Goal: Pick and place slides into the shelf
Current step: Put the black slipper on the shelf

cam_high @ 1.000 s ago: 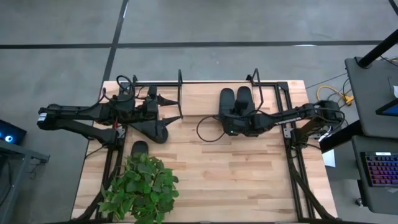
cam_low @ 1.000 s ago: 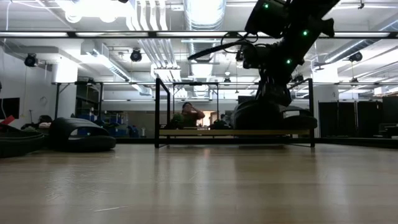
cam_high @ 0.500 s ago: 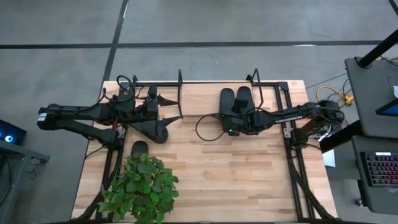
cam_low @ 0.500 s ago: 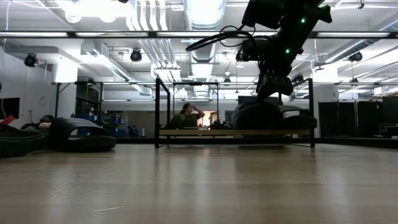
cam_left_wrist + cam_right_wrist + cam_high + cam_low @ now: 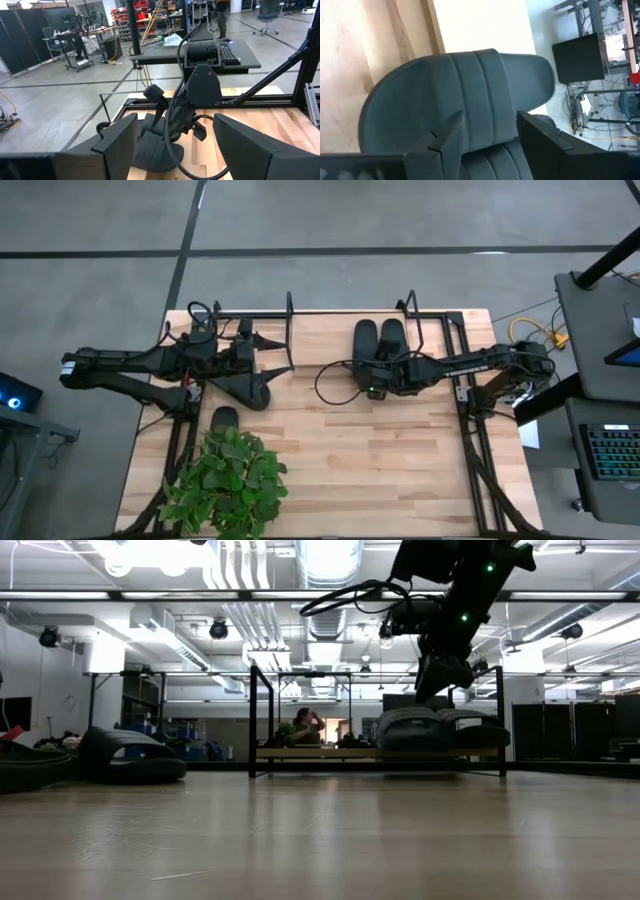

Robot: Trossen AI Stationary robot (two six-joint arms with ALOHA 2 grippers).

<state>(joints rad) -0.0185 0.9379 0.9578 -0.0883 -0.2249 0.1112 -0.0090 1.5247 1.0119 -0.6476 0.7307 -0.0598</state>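
Two slides [image 5: 378, 340] lie side by side on the shelf [image 5: 300, 330], filling its right half at about one o'clock from the table's centre; in the low view they sit on the pale board between the side loops, touching each other. The shelf's left half is bare wood, with open room for more. A third slide [image 5: 243, 386] lies on the table at nine o'clock, under the left arm, and a fourth [image 5: 224, 418] rests at the edge of the plant [image 5: 228, 480] at eight o'clock. The wide middle and front of the table [image 5: 380, 470] are free. The right gripper [image 5: 440, 675] hangs just above the shelved pair, fingers spread apart, holding nothing. The left gripper [image 5: 268, 355] waits near the shelf's left loop, fingers spread wide and holding nothing.
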